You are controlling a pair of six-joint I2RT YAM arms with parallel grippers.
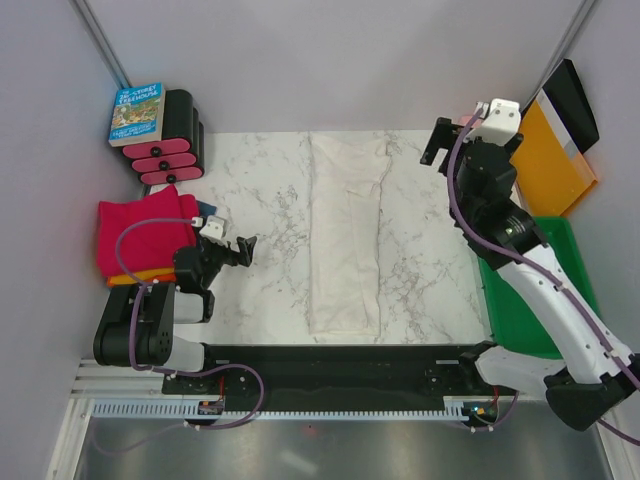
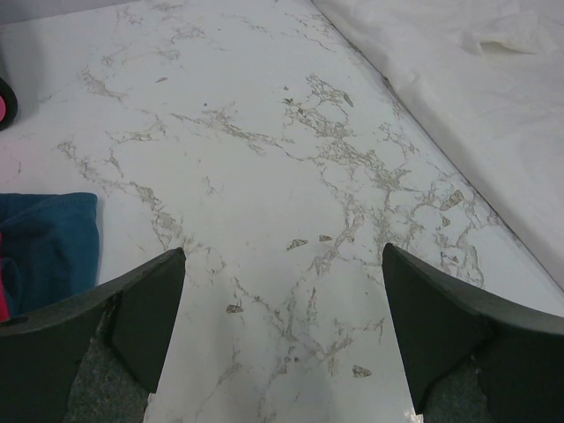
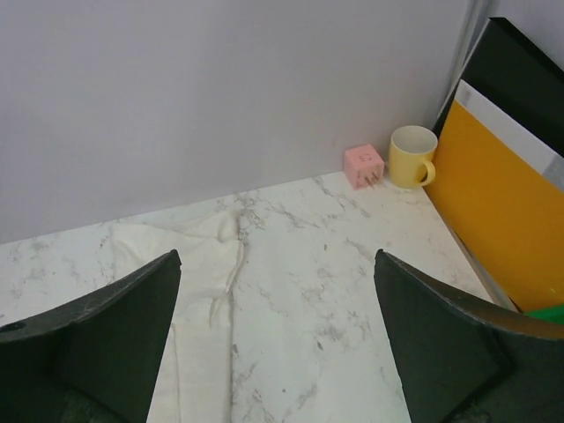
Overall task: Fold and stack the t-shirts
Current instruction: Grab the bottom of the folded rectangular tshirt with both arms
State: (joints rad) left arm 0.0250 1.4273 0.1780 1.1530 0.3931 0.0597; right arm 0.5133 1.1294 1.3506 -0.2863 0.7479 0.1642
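The cream-white shirt (image 1: 346,240) is lying as a long folded strip down the middle of the desk (image 1: 262,180). The left claw (image 1: 245,249) is hovering low, spread wide and grasping nothing, between that strip and the magenta-pink shirt (image 1: 140,230). That shirt is sitting on an orange shirt (image 1: 150,273) at the left edge, with a blue shirt (image 2: 48,247) seemingly tucked beside them. The right claw (image 1: 437,141) is hanging released near the strip's far end.

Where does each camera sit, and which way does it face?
Top external: overhead, near side, looking down on the white marble-patterned table; left arm, right arm show.
Left wrist: faces bare tabletop; open left pincer shows.
Right wrist: faces the pale back wall; open right pincer shows.
All share the long cream-white cloth t-shirt.
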